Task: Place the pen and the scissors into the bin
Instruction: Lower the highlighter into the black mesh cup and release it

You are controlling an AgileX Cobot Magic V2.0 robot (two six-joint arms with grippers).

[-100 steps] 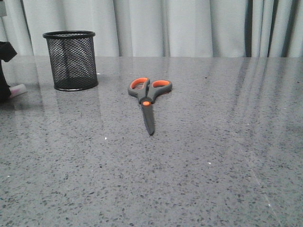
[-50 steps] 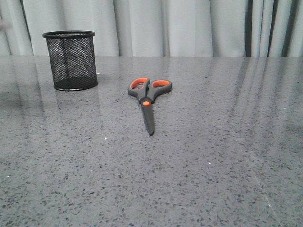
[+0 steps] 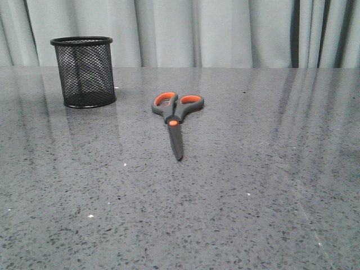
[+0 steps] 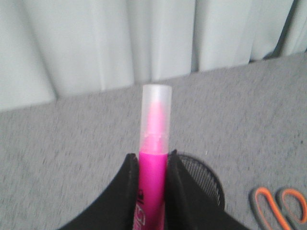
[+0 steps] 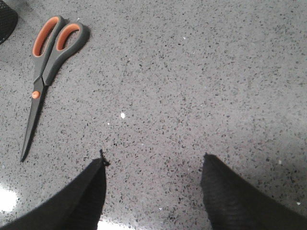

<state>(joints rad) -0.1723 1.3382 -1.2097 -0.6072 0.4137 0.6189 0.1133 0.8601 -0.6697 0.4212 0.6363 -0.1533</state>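
Note:
My left gripper (image 4: 152,160) is shut on the magenta pen (image 4: 153,179), whose pale cap end (image 4: 156,112) sticks out past the fingertips. It is held above the table with the black mesh bin (image 4: 204,178) just beyond and below the fingers. The bin (image 3: 83,71) stands upright at the far left in the front view; the left gripper is out of that view. The grey scissors with orange loops (image 3: 174,115) lie flat mid-table, blades toward the front; they also show in the right wrist view (image 5: 46,72). My right gripper (image 5: 153,160) is open and empty above bare table.
A pale curtain (image 3: 197,34) hangs behind the table's far edge. The grey speckled tabletop (image 3: 253,185) spreads to the right and front. The scissors' orange loops (image 4: 280,211) show beside the bin in the left wrist view.
The left arm with the pen's cap end showed at the front view's left edge one second ago; it has since left that view. Scissors and bin have not moved.

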